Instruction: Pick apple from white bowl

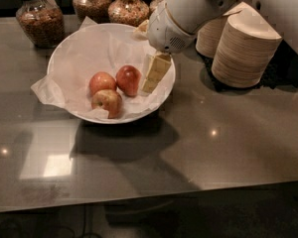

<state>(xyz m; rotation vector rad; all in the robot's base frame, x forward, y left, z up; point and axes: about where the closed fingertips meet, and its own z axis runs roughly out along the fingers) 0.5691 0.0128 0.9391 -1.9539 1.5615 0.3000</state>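
Apple (128, 80) in white bowl (53, 59): firm, smooth, rolls; grip across middle; claw (155, 73) just beside, open.

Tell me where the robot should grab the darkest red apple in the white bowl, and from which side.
Probably across its round middle, coming from above on the right. The apple has a paler apple crowding its left; its right side is free, where the gripper hangs inside the white bowl.
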